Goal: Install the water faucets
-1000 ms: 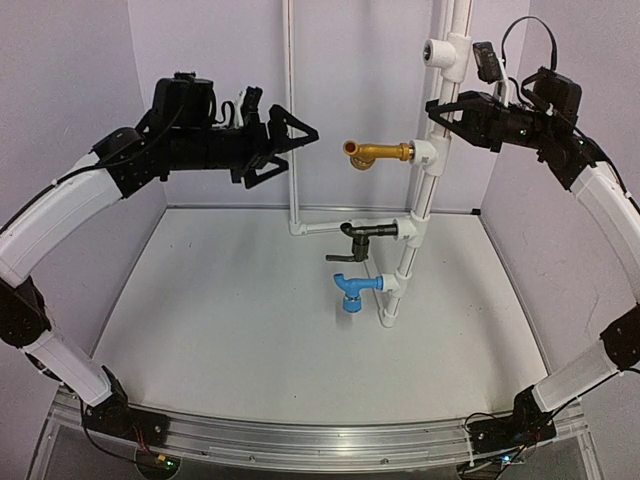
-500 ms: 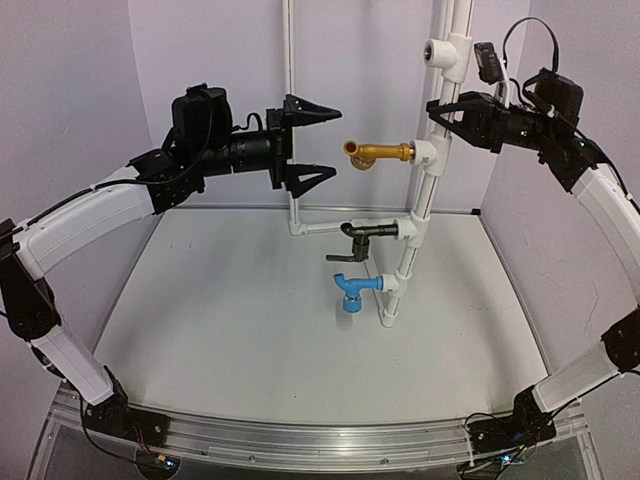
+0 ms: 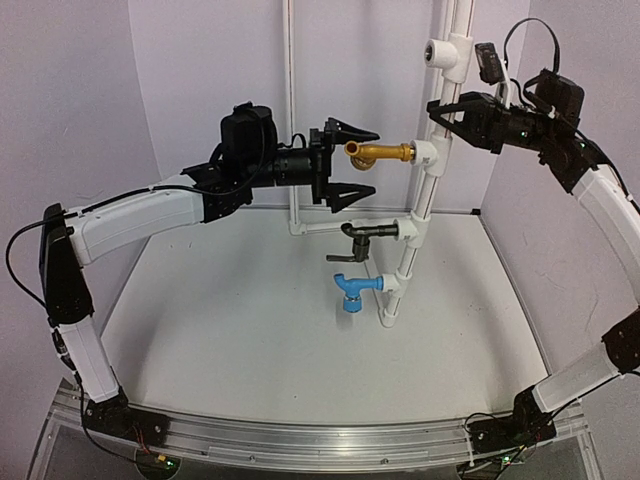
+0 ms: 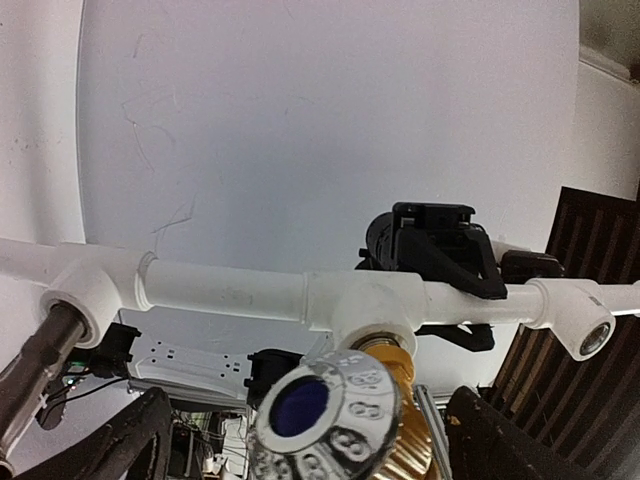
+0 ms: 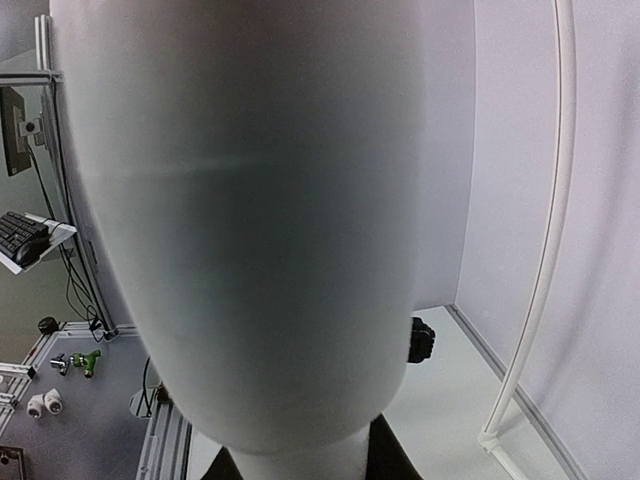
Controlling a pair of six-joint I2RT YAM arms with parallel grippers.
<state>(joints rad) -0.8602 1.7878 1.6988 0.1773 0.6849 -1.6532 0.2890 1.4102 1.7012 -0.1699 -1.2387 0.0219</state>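
Three water faucets stick out leftward from tees on the upright white pipe (image 3: 428, 195): brass-gold (image 3: 382, 153) on top, black (image 3: 364, 232) in the middle, blue (image 3: 354, 291) lowest. My left gripper (image 3: 360, 160) is open, one finger above and one below the brass faucet's spout end. In the left wrist view the faucet's silver tip (image 4: 330, 410) sits between the dark fingertips (image 4: 130, 445), with a gap on both sides. My right gripper (image 3: 447, 110) is shut on the white pipe (image 5: 250, 200), which fills the right wrist view.
A thin white pipe (image 3: 291, 120) runs up the back wall and bends toward the black faucet's tee. Lilac walls close in the left, back and right. An aluminium rail (image 3: 300, 437) edges the near side. Part of my left arm peeks past the pipe.
My left arm has swung right and the wrist has turned, bringing the open fingers from well left of the brass faucet to either side of its spout. The right arm has not moved.
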